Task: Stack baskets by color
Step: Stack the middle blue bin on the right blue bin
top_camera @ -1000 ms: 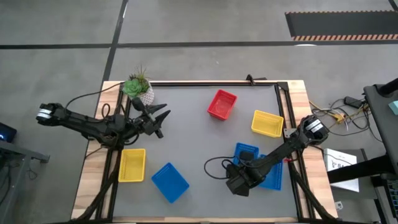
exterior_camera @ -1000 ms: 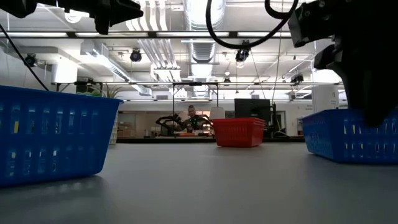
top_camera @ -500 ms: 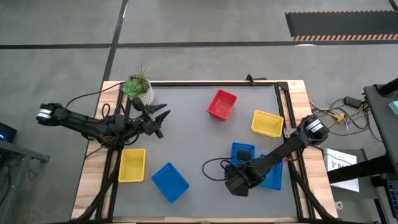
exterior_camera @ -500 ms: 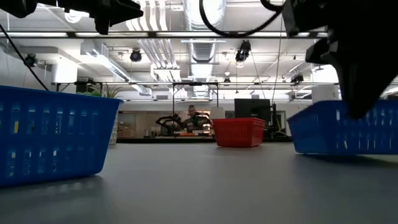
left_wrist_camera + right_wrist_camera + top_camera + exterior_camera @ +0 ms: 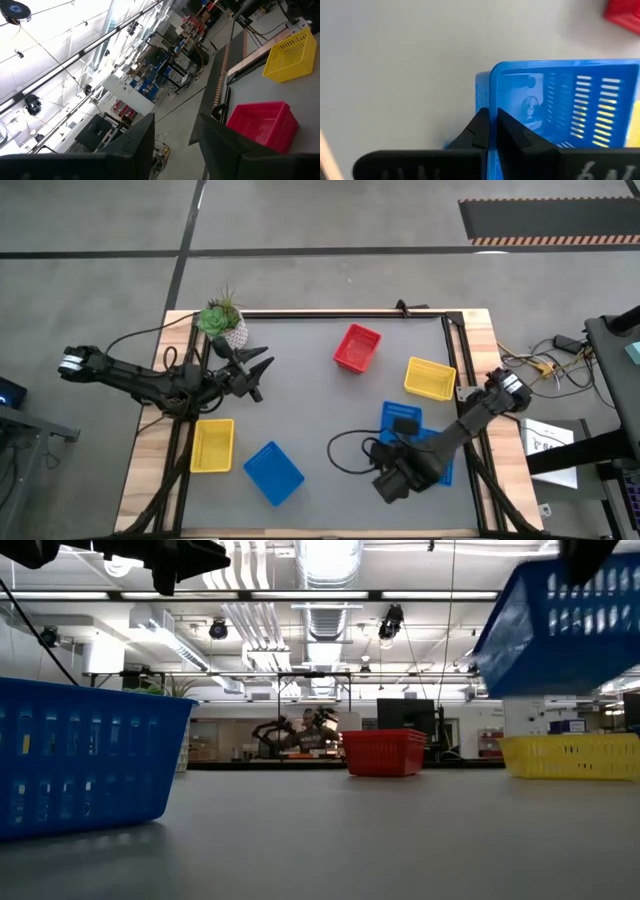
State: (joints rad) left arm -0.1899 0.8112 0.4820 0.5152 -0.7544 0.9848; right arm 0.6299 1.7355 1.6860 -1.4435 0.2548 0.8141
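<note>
The fingers of the right gripper are pressed together on the thin wall of a blue basket, one finger inside the rim and one outside; this lifted basket hangs clear of the table in the low view, tilted, with nothing touching its underside. Seen from above, the right gripper sits at the near right of the table, with the held basket extending away from the fingertips and a second blue basket lying just beside the arm. The left gripper hovers above the far left of the table with its fingers apart and nothing between them, a white potted plant close beside it. Ahead of those open fingers stand a red basket and, farther on, a yellow basket. A second yellow basket and a third blue basket rest near each other at the near left, well apart from both grippers.
</note>
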